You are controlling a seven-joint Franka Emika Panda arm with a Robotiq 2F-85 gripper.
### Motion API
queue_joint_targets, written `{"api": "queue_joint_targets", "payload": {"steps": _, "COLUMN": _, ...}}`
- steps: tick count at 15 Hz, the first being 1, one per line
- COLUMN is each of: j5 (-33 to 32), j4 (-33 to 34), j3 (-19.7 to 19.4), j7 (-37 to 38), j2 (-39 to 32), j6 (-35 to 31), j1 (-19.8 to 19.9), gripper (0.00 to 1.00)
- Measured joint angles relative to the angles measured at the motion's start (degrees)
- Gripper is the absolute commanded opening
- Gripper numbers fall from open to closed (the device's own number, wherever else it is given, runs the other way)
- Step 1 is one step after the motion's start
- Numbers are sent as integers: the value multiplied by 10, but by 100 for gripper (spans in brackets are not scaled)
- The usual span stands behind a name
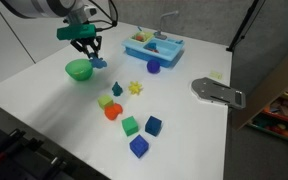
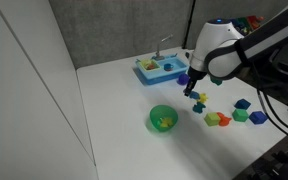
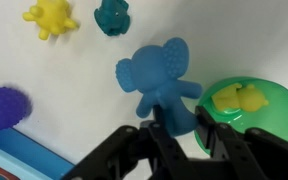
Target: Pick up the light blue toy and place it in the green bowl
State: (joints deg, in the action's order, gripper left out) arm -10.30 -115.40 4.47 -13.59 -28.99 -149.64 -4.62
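Observation:
The light blue toy (image 3: 156, 75) is shaped like an elephant. My gripper (image 3: 179, 125) is shut on its lower part and holds it above the white table. In the first exterior view the gripper (image 1: 87, 47) (image 2: 191, 84) hangs with the toy (image 1: 99, 62) (image 2: 190, 93) just beside the green bowl (image 1: 79, 70) (image 2: 162, 119). In the wrist view the green bowl (image 3: 276, 118) lies to the right of the toy and has a yellow piece (image 3: 240, 98) inside.
A light blue tray (image 1: 154, 46) with a small tap stands at the back. A purple ball (image 1: 153, 67), yellow star (image 1: 135, 88), teal toy (image 1: 117, 89), orange piece (image 1: 112, 111), green cube (image 1: 130, 125) and two blue cubes (image 1: 153, 125) lie scattered. A grey tool (image 1: 217, 92) is at the table's edge.

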Motion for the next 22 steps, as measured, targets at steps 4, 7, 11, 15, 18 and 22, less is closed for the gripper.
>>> {"api": "queue_joint_targets", "payload": {"steps": 4, "j5": 43, "j4": 30, "j3": 17, "j7": 31, "j2": -27, "j6": 1, "j1": -10, "gripper": 11}}
{"api": "queue_joint_targets", "payload": {"steps": 7, "j5": 84, "j4": 56, "j3": 41, "j7": 31, "j2": -56, "j6": 5, "j1": -10, "gripper": 11}}
{"api": "queue_joint_targets", "payload": {"steps": 11, "j5": 101, "j4": 84, "j3": 61, "j7": 32, "j2": -88, "j6": 10, "j1": -19, "gripper": 11}}
{"api": "queue_joint_targets", "payload": {"steps": 15, "j5": 102, "j4": 104, "j3": 73, "j7": 31, "j2": -110, "j6": 13, "j1": -30, "gripper": 61}}
{"api": "queue_joint_targets", "payload": {"steps": 18, "j5": 101, "j4": 112, "j3": 78, "j7": 24, "j2": -116, "j6": 15, "j1": -33, "gripper": 84}}
{"api": "queue_joint_targets", "payload": {"steps": 22, "j5": 101, "j4": 124, "j3": 78, "j7": 22, "j2": -114, "j6": 16, "j1": -34, "gripper": 100}}
